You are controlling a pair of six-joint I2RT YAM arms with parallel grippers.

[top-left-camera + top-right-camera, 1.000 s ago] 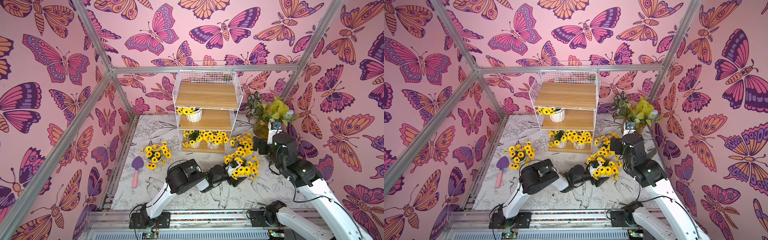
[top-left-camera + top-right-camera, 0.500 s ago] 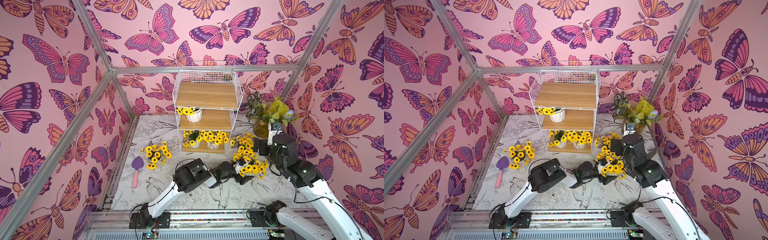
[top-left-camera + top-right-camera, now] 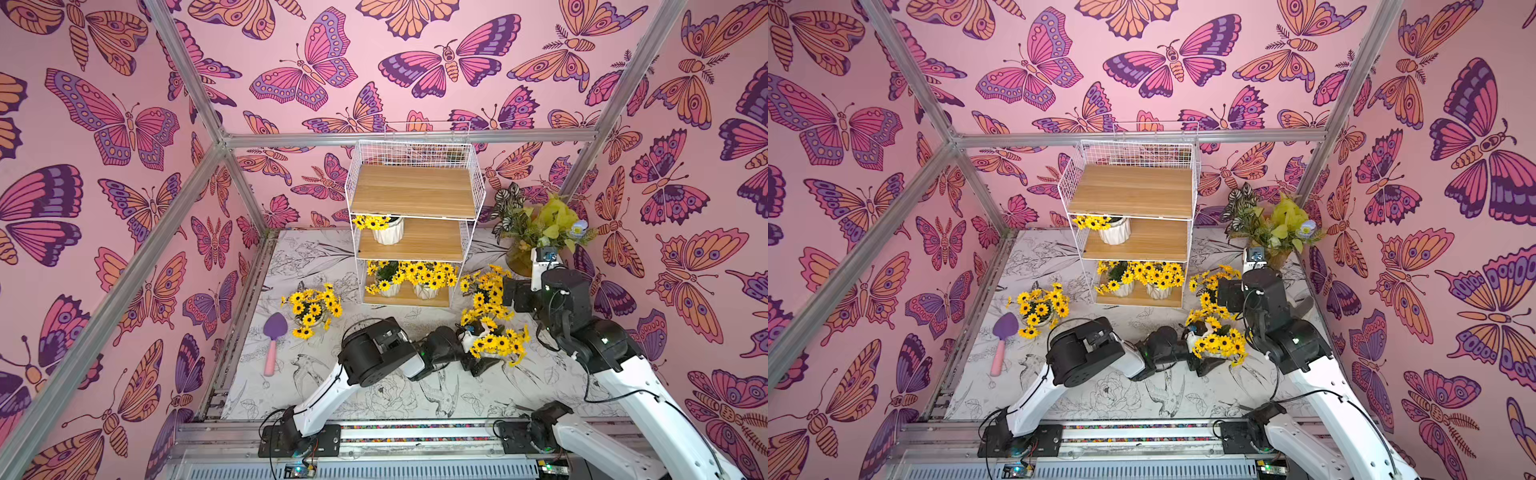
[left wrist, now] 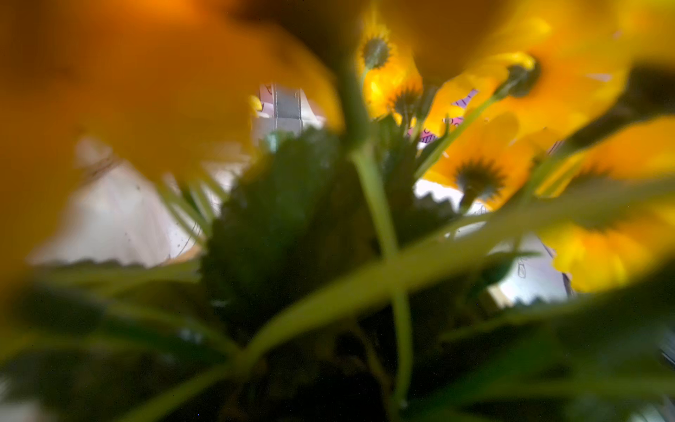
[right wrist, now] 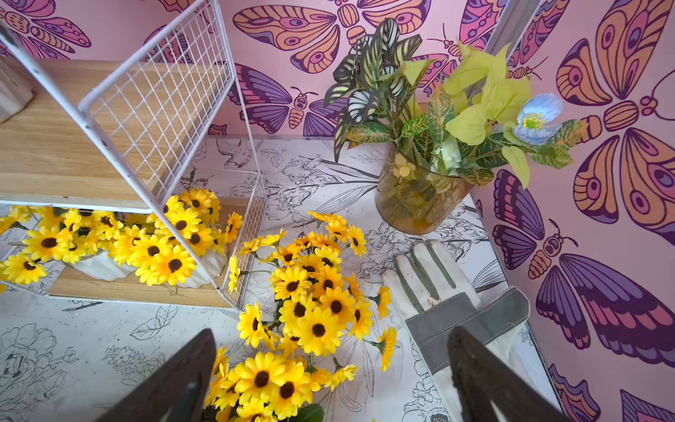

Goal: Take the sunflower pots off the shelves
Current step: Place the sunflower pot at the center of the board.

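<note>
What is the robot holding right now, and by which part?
The left gripper holds a sunflower pot, apparently around its white body; blossoms hide the exact contact. The right gripper is open, empty.

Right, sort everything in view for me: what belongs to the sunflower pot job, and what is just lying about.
Job: shelves; middle-tier pot; two bottom-tier pots; two table pots; tilted pot in the left claw.
Lying about: purple trowel; amber vase of leaves; glove.

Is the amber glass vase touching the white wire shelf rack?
Apart. Right wrist view shows bare mat between the amber glass vase and the white wire rack.
</note>
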